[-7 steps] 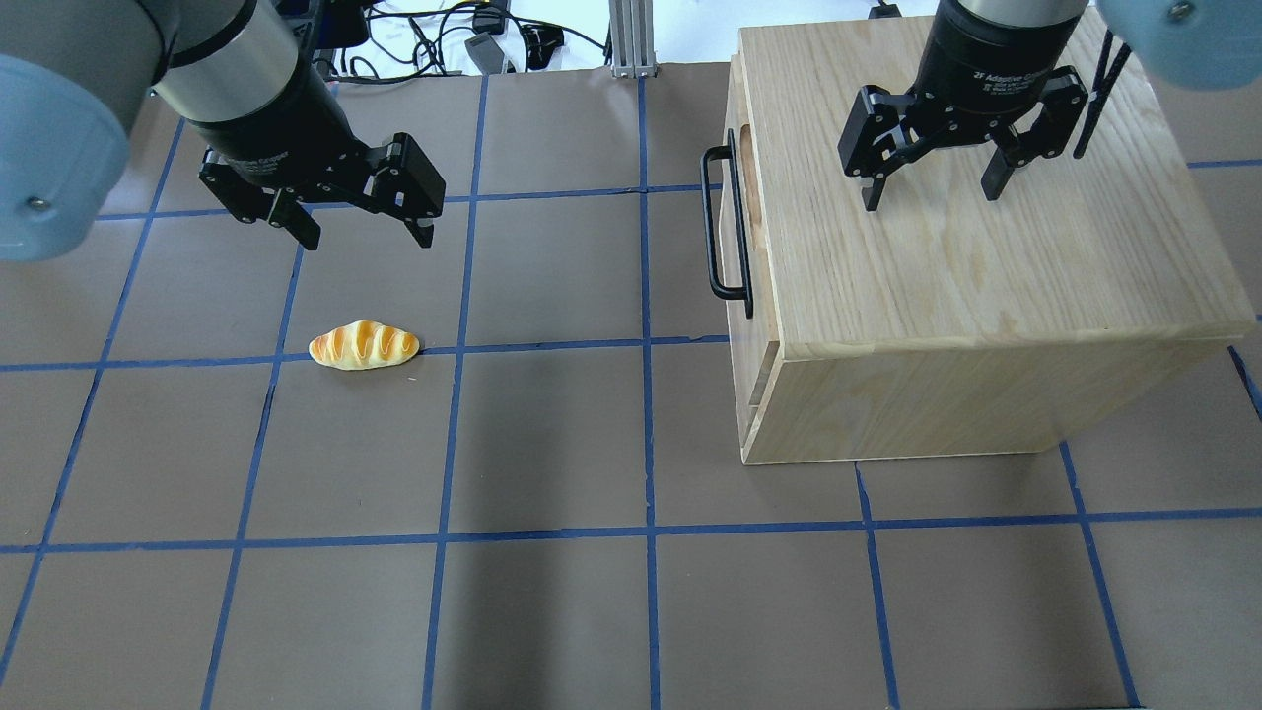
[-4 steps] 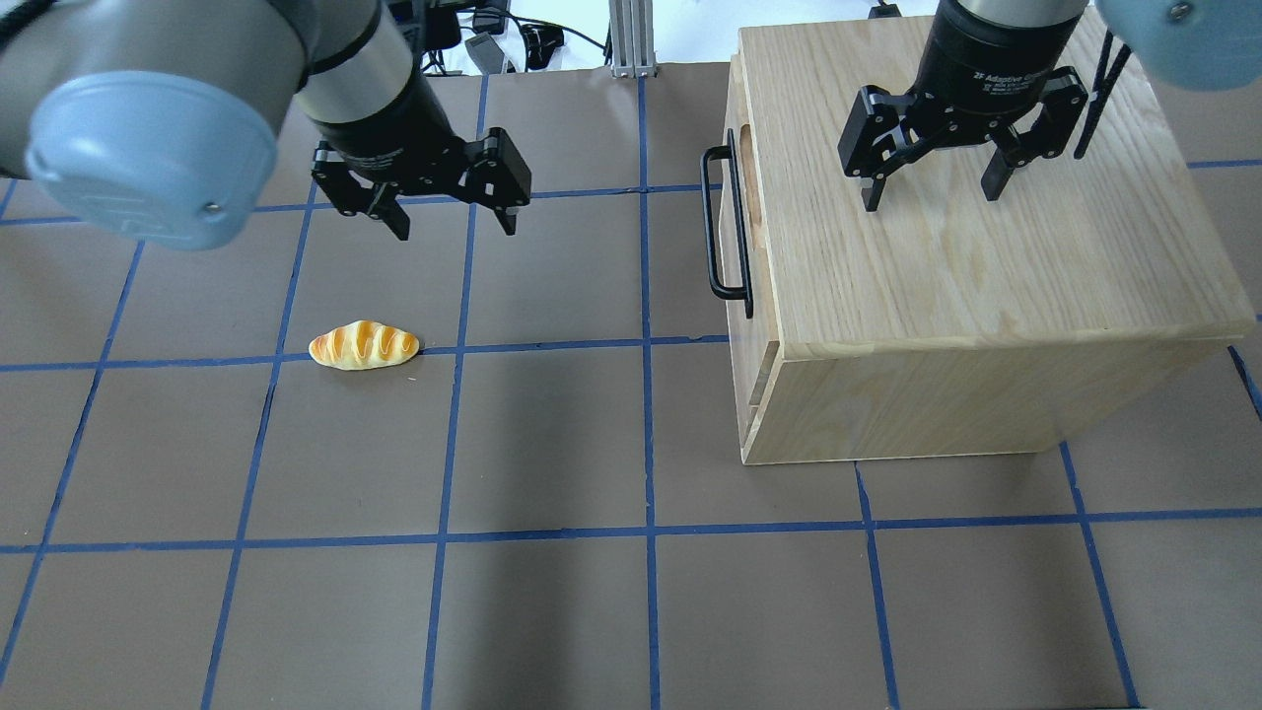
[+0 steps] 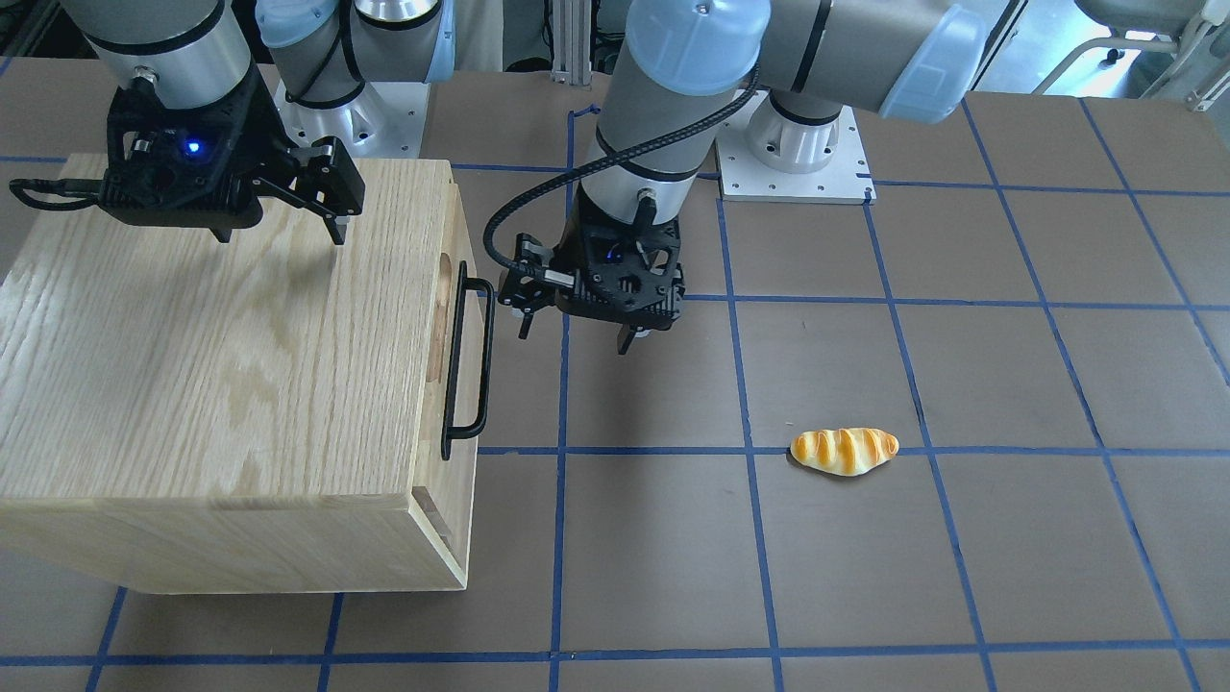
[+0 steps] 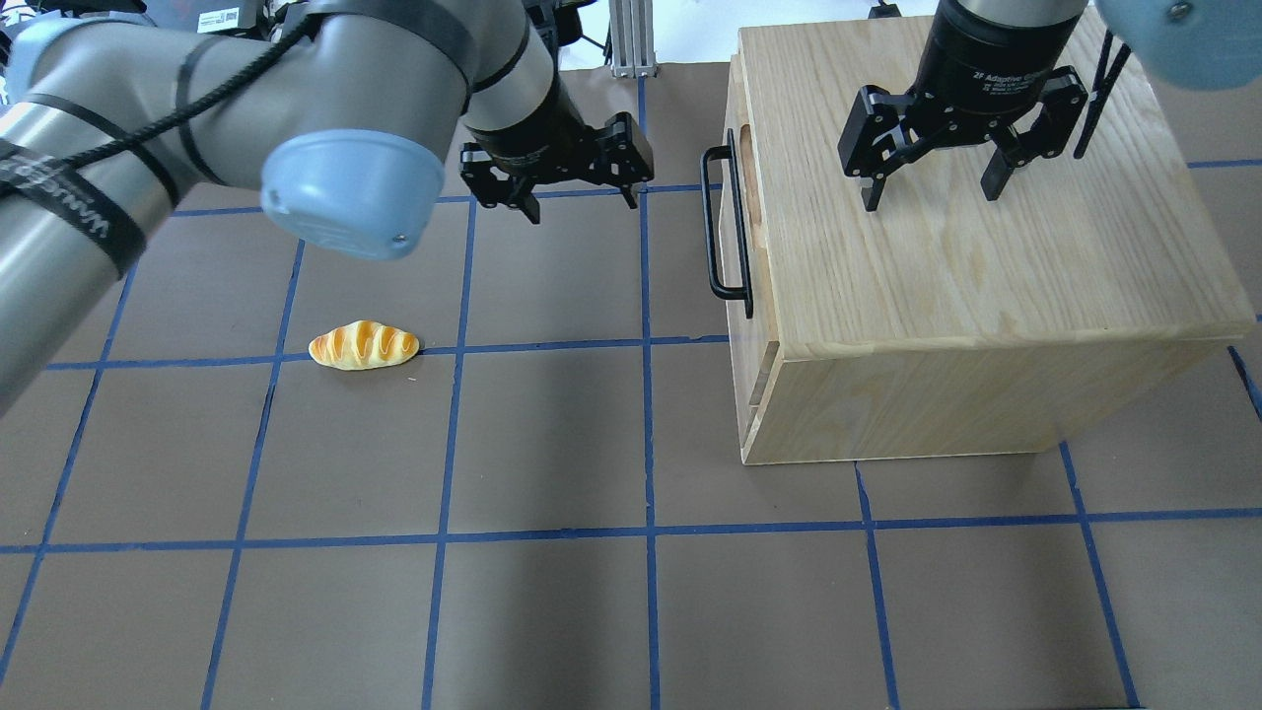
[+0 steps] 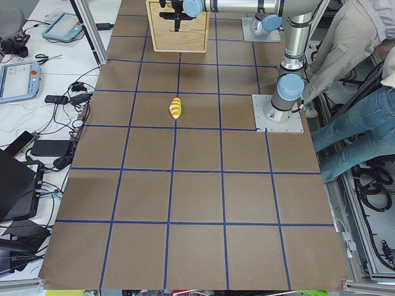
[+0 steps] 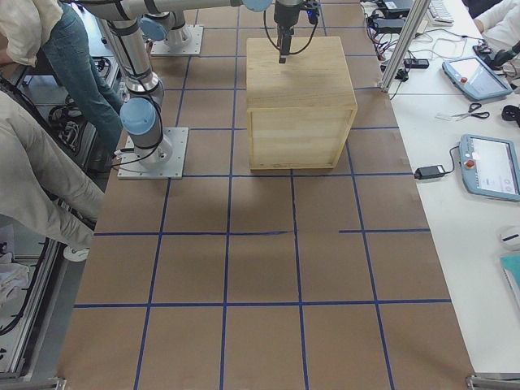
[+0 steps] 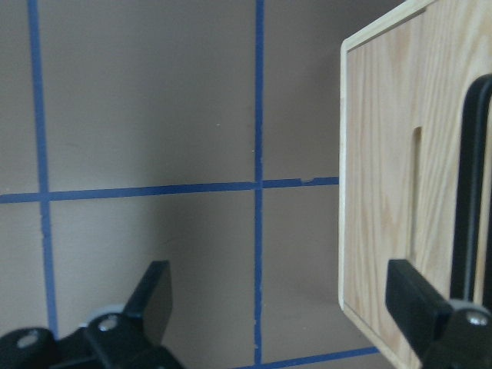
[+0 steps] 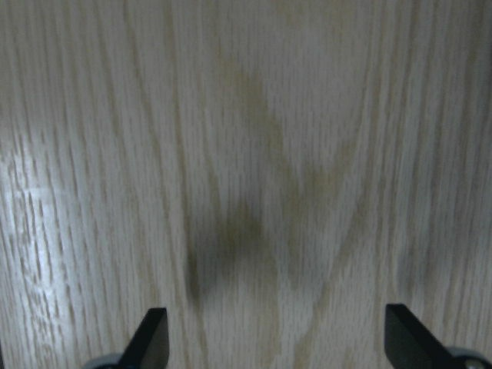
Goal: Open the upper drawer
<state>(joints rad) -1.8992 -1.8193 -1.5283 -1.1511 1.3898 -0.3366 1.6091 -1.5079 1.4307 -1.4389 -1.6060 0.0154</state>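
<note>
Table is cut off on all sides but the back in the overhead view. Oak cabinet sits at its far right there; the back edge is hidden behind the right arm. Upper drawer is at the top of the cabinet's front face. From overhead it shows only edge-on as a thin strip. It looks pushed in flush; can't make out the seam with whatever is below it. The left wrist view shows the front panel but cuts it at the right edge, along with the black bar handle.

Left gripper has its jaws spread and holds nothing. It hovers over the table near the handle, not touching, with the drawer front at its 3 o'clock in the overhead view. Right gripper is also spread and empty, above the cabinet top; its wrist view shows only wood grain. The bread roll lies at 8 o'clock from the left gripper, well apart.
</note>
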